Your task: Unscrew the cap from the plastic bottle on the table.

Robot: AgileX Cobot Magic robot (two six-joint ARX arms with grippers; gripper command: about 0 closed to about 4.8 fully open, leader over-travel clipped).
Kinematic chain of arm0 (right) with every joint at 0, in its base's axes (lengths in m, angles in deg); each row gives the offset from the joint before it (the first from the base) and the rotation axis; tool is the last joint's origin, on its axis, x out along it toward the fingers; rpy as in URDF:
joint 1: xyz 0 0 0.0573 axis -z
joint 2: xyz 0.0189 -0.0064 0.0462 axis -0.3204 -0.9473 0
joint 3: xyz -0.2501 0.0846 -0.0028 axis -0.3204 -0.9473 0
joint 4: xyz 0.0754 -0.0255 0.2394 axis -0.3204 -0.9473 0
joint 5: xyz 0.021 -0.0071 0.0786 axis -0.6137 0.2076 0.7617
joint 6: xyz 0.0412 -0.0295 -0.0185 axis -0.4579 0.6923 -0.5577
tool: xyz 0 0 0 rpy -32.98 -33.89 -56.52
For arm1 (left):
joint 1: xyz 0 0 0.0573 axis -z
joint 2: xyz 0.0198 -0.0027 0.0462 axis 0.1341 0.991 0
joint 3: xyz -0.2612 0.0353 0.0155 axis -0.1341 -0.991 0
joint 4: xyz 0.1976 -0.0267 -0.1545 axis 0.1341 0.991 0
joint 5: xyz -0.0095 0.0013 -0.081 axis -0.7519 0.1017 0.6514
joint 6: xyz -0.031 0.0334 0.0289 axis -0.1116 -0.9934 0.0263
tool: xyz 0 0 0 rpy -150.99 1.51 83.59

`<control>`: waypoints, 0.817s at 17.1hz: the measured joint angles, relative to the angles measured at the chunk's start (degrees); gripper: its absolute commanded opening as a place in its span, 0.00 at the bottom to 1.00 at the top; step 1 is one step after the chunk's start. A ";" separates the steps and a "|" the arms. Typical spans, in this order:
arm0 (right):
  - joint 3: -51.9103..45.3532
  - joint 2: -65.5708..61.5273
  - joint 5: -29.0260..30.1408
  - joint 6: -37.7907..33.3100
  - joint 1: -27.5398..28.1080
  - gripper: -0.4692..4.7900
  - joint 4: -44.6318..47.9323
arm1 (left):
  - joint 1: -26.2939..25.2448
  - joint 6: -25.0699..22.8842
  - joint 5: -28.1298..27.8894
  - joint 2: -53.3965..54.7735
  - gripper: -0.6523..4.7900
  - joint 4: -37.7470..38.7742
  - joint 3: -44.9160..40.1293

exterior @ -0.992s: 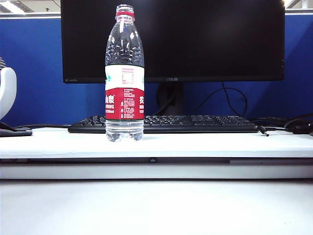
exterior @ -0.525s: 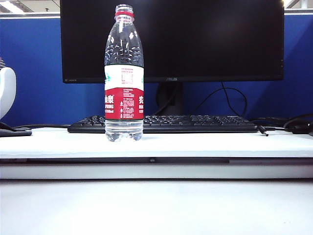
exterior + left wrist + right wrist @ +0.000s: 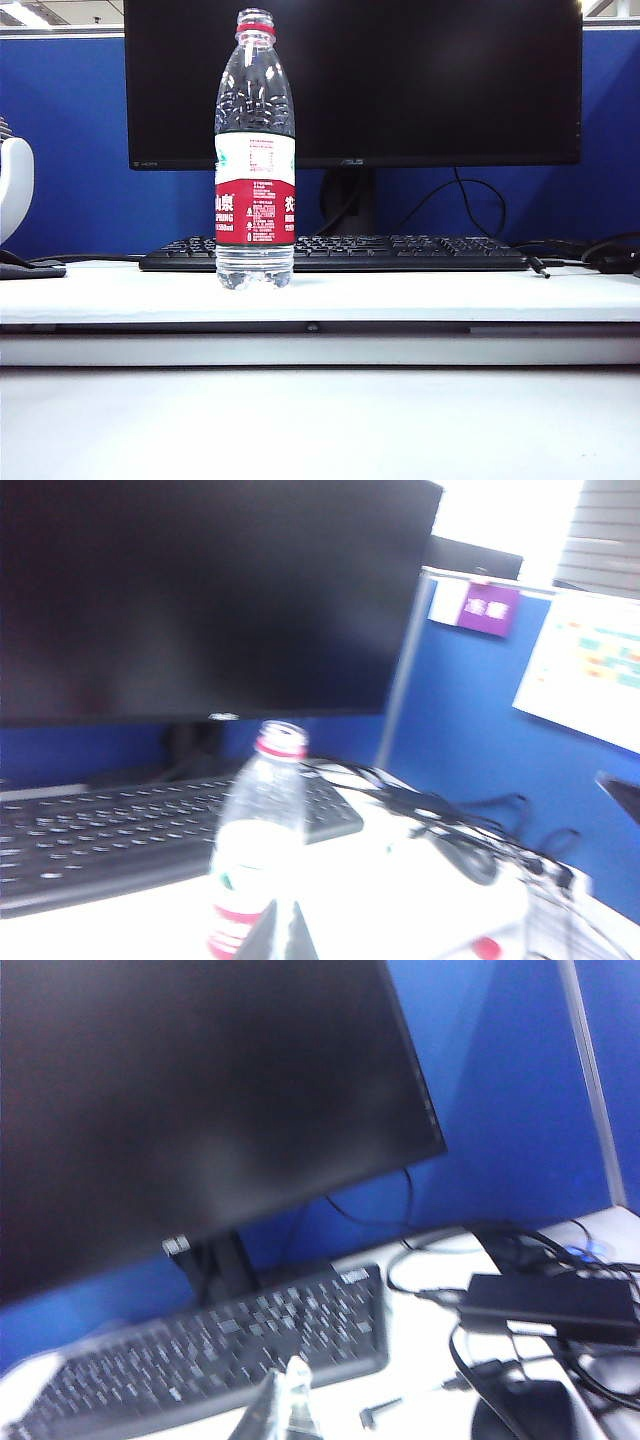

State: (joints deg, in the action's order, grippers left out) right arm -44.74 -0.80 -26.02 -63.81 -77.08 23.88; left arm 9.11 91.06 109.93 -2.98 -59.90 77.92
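Observation:
The plastic bottle (image 3: 255,150) stands upright on the white table (image 3: 450,295), in front of the keyboard's left end. Its neck is open at the top, with only a thin red ring around it. In the left wrist view the bottle (image 3: 262,830) rises just beyond my left gripper (image 3: 285,905), which is shut and empty. A small red round thing (image 3: 487,947), seemingly the cap, lies on the table off to the bottle's side. My right gripper (image 3: 285,1368) is shut and empty before the keyboard (image 3: 200,1360). Neither gripper shows in the exterior view.
A black monitor (image 3: 350,80) and keyboard (image 3: 400,252) stand behind the bottle, against a blue partition. Cables and a mouse (image 3: 610,255) lie at the right, with a black adapter (image 3: 550,1305). A white rounded object (image 3: 15,185) sits at the left edge.

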 measured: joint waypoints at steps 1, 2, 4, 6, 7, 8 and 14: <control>0.00 0.00 0.02 -0.02 0.00 0.09 -1.73 | -2.89 -0.04 0.11 0.00 0.11 0.55 0.02; 0.00 0.00 0.00 -0.02 0.00 0.09 -2.91 | -5.97 -0.04 -0.35 0.00 0.11 3.54 0.00; -0.02 0.00 0.04 -0.02 0.00 0.09 -5.77 | -15.02 0.50 -2.71 -0.02 0.11 8.76 -5.38; -0.02 0.00 0.00 0.00 0.00 0.09 -7.89 | -20.04 1.29 -2.99 -0.02 0.11 3.72 -13.16; -0.02 0.00 0.02 0.00 0.00 0.09 -8.52 | -21.55 1.31 -3.13 -0.04 0.11 -1.92 -16.76; -0.02 0.00 0.02 0.00 0.00 0.09 -8.79 | -21.94 1.18 -3.32 -0.04 0.11 -8.96 -20.81; -0.02 0.00 0.02 0.00 -0.02 0.09 -8.87 | -21.88 -3.19 -9.38 -0.07 0.11 -30.05 -29.29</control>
State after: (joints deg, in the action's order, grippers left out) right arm -44.76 -0.80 -26.00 -63.81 -77.10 15.01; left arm -12.77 87.86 100.55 -3.05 -89.95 48.63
